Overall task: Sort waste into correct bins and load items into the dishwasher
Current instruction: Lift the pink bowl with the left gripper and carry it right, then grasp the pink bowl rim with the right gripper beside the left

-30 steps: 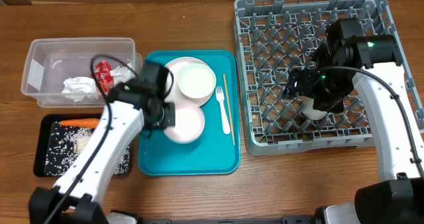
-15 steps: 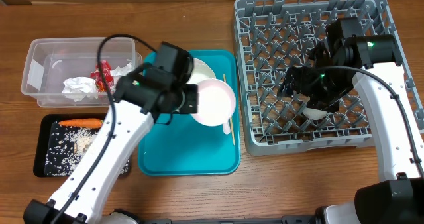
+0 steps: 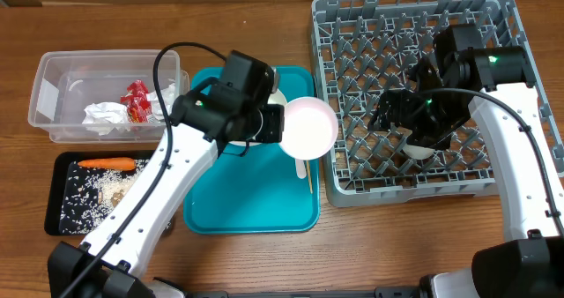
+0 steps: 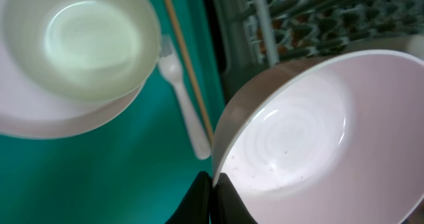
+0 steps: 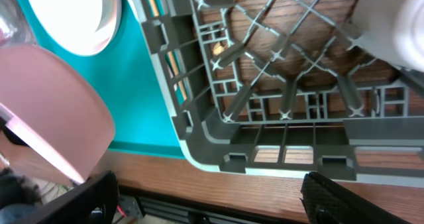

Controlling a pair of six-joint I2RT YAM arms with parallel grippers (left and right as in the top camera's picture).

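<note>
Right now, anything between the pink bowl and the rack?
Nothing visible. The pink bowl, pinched at its rim by the left gripper, hangs at the dish rack's left edge, and the near cells show no dishes. The right gripper and white cup sit farther right.

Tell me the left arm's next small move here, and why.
Probably hold the pink bowl out at the dish rack's left edge for the right gripper to take. The left gripper is shut on the bowl's rim, and the bowl hangs lifted over the teal tray's right edge, just short of the rack's left wall.
</note>
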